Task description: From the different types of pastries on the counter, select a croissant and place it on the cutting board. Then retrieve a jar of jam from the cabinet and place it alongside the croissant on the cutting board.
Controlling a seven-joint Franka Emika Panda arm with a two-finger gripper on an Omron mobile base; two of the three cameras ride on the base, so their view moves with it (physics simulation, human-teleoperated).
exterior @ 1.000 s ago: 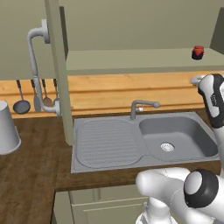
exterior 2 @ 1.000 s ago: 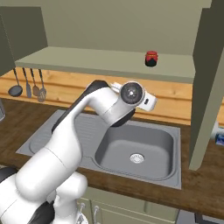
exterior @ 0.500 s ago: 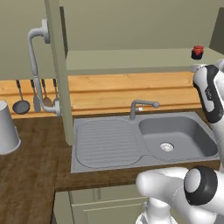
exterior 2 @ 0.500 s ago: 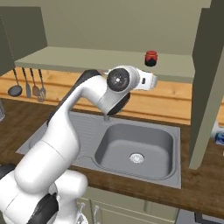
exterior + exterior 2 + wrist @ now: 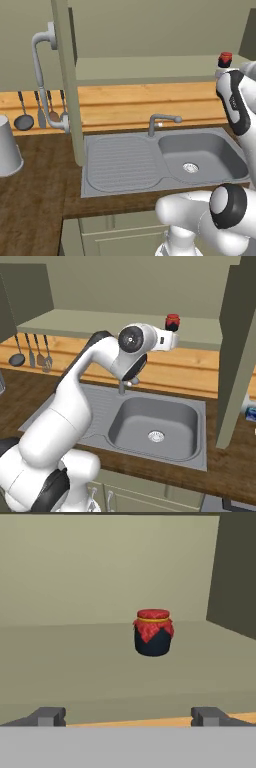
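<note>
Our arm has risen from sink height to the cabinet shelf [image 5: 100, 326], and our gripper [image 5: 127, 717], fingers spread wide, now faces the jar of jam [image 5: 153, 632], ready to reach in.

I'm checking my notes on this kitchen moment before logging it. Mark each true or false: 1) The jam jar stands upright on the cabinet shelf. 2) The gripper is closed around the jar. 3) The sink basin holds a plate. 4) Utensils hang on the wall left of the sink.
1) True: the jam jar stands upright on the cabinet shelf.
2) False: the gripper is open, short of the jar, not touching it.
3) False: the sink basin shows just its drain.
4) True: utensils hang left of the sink.
</note>
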